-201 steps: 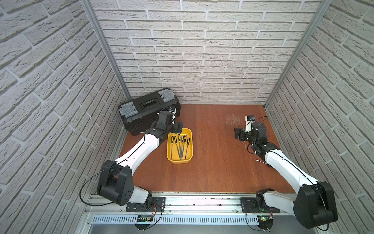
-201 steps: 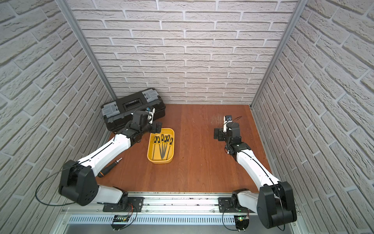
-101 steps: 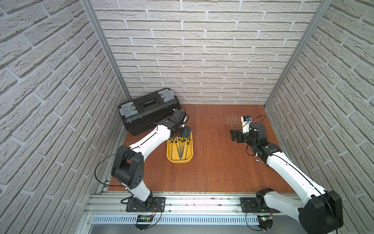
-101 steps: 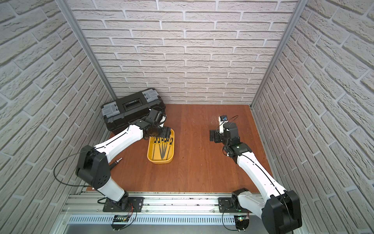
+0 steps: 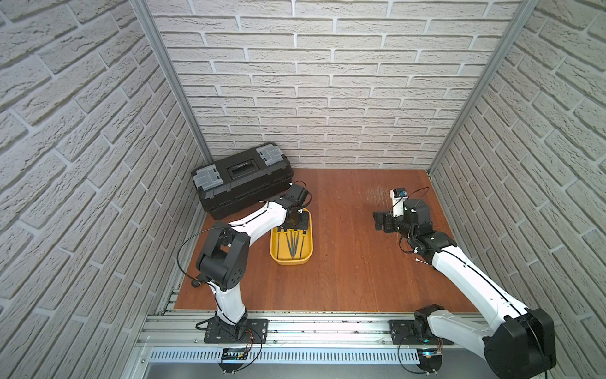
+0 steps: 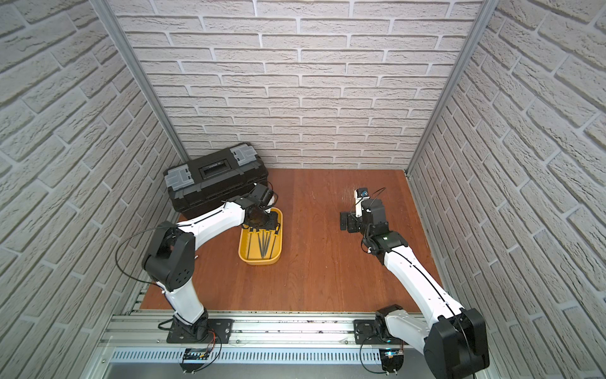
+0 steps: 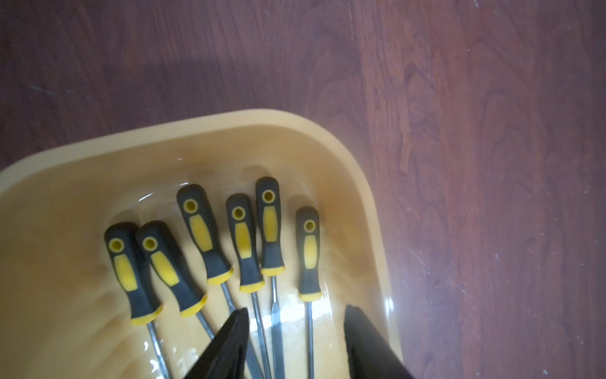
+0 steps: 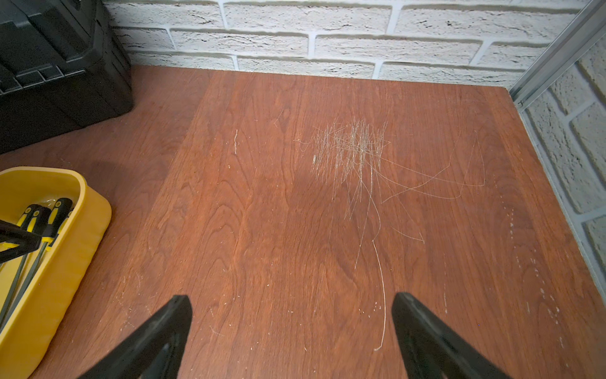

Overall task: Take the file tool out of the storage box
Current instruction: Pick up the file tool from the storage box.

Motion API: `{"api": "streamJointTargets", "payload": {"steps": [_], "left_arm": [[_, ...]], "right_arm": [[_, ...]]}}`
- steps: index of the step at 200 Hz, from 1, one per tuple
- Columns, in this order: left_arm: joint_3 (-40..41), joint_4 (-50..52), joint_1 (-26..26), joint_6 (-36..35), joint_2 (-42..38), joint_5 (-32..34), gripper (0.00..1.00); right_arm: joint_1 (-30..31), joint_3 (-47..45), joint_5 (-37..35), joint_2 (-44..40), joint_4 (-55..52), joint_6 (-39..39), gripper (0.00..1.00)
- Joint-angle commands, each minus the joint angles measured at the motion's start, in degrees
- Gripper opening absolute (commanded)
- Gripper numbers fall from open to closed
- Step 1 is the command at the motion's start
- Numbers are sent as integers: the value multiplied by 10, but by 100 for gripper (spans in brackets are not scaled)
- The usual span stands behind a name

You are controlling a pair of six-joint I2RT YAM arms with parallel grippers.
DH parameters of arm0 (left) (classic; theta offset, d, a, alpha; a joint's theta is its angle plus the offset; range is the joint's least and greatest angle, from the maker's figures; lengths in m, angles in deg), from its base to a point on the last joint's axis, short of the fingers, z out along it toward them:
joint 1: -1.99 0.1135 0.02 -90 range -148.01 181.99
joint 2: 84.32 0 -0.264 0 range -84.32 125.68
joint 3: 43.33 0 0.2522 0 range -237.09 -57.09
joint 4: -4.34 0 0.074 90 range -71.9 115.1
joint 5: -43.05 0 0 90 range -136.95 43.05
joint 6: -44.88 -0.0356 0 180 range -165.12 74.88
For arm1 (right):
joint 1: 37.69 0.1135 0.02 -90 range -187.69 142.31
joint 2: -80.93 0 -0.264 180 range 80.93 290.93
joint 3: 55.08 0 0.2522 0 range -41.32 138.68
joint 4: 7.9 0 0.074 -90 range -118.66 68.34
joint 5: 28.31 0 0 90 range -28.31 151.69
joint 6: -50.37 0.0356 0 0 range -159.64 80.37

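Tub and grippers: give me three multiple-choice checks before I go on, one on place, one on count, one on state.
1. The left gripper is:
A) over the tub, above the files
B) beside the tub
C) over by the right arm

2. Number of files in the tub:
A) four
B) six
C) eight

3. The right gripper is:
A) shut on a file
B) open and empty
C) out of view

Answers:
1 A: in the left wrist view its jaws straddle file shafts inside the tub's rim.
2 B: six black-and-yellow handles lie there.
3 B: its jaws stand wide over bare table.
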Motion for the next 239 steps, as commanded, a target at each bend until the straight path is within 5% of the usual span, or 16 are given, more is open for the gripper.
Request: {"api": "streamJointTargets", "payload": {"steps": [1,239], "left_arm": [[6,-28,-11,6,19,-7,51],[-25,-54,-37,-16,98,13,28]], "right_arm": [[5,2,-14,-22,8,1,100],[5,12,-29,-28,-16,-1,100]]}}
